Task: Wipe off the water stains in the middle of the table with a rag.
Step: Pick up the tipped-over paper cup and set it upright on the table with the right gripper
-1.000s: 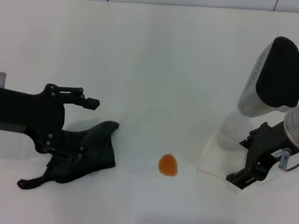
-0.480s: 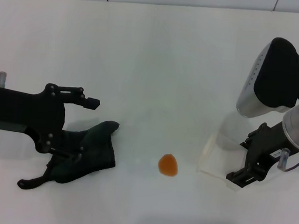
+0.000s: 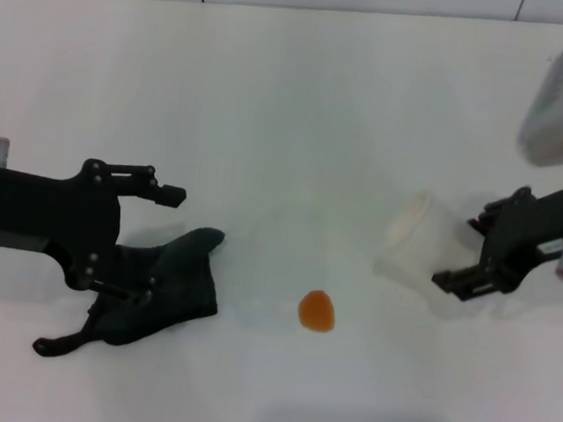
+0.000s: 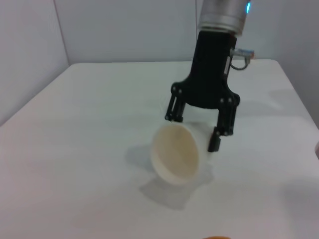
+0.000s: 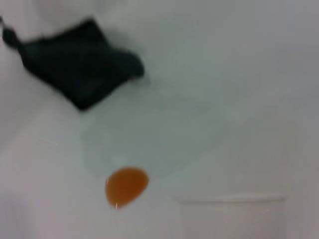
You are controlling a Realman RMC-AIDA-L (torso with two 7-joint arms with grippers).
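Now a whitish translucent plastic cup (image 3: 420,244) is held tilted by the right pincer (image 3: 487,253); the left pincer (image 3: 118,255) is spread wide over the dark grey crumpled rag (image 3: 170,285), left of the small glossy orange water stain (image 3: 317,310) on the white bench (image 3: 302,103).

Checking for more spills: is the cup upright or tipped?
Tipped: the cup, held by the right gripper, shows its open mouth sideways; nothing visible inside.

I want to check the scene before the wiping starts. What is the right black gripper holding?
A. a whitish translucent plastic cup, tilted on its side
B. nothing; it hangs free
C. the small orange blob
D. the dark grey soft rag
A: the right gripper has its fingers around the whitish translucent cup, which is tilted with its mouth sideways; the dark rag lies by the left gripper.
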